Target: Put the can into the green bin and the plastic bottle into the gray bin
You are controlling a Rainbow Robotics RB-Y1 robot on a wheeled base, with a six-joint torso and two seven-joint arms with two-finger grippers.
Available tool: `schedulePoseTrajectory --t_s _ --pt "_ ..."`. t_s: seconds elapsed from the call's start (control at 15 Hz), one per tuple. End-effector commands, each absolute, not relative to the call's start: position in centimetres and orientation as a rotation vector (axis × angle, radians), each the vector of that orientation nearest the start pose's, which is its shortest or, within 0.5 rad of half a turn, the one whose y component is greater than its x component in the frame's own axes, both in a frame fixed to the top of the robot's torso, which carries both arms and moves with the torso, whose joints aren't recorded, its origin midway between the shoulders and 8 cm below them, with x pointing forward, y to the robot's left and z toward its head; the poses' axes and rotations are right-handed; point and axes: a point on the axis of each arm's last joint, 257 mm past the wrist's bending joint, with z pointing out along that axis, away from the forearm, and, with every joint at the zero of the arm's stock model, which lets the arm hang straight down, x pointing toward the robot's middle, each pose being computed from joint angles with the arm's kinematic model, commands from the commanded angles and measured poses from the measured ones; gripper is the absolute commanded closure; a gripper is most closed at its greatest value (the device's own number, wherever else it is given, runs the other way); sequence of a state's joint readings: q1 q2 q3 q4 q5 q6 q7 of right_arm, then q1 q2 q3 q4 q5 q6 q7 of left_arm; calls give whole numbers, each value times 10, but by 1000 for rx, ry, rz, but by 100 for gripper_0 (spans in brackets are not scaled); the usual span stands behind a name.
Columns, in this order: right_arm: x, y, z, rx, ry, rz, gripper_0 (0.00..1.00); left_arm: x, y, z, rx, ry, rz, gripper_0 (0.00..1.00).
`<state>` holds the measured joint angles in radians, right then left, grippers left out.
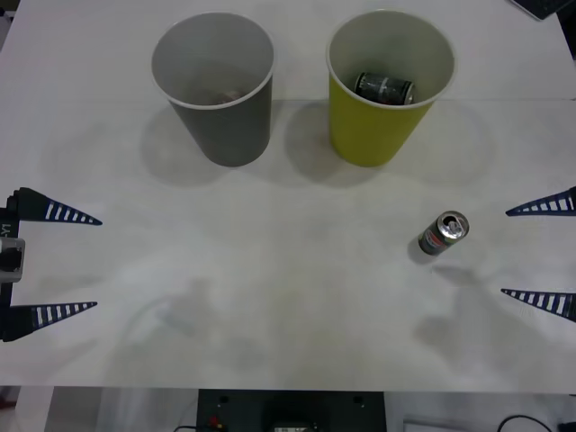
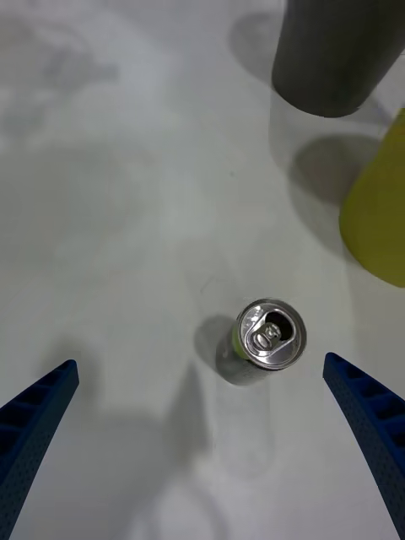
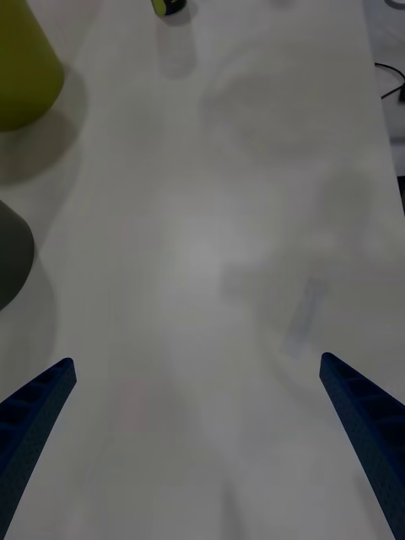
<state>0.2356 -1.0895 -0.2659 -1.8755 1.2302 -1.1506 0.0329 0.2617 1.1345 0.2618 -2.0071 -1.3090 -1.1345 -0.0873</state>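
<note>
Surface: white table [image 1: 288, 297], matte, w/ faint smudges and soft shadows across it; a seam line runs across behind the cups. Below the near edge a dark base unit w/ cables shows; a cable also past the table's near edge in the left wrist view. Top right corner of the front view: edge of a dark object, can't tell what.

The can [image 1: 443, 234] stands upright on the table, right side, pull tab up, silver top, red/blue marks on its side. Nothing touches it. It sits well in front of the green bin [image 1: 390, 85], apart from it.

Green bin: upright, far right-centre. Inside it lies a darker can [image 1: 384, 87] on its side, blackish w/ silver ends.

Gray bin [image 1: 214, 85]: upright, just left of the green bin, apart from it. Something brownish low inside, too dim to identify.

Right gripper [image 1: 538, 255]: at the right edge, fingers spread wide, holding nothing. In the right wrist view the can [image 2: 268, 336] stands ahead of the gripper [image 2: 202, 439], between the lines of the two blue fingers, w/ clear gaps either side.

Left gripper [image 1: 65, 263]: at the left edge, near side, fingers also spread wide, empty, over bare table; well apart from both bins and the can
</note>
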Motion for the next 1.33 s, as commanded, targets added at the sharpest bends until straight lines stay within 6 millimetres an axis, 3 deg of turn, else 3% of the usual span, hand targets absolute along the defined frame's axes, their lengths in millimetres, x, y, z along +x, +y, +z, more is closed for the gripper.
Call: schedulePoseTrajectory --t_s 0.07,0.33,0.6,1.33 --pt "362 -316 -167 -1554 1515 258 0 341 286 -167 1762 1444 -118 0" --pt "376 -338 -173 -1512 1482 276 0 341 286 -167 1762 1444 -118 0" --pt "387 -346 -183 -1407 1501 326 0 341 286 -167 1762 1444 -118 0" --pt "409 -333 -231 -1091 1518 477 0 341 286 -167 1762 1444 -118 0"
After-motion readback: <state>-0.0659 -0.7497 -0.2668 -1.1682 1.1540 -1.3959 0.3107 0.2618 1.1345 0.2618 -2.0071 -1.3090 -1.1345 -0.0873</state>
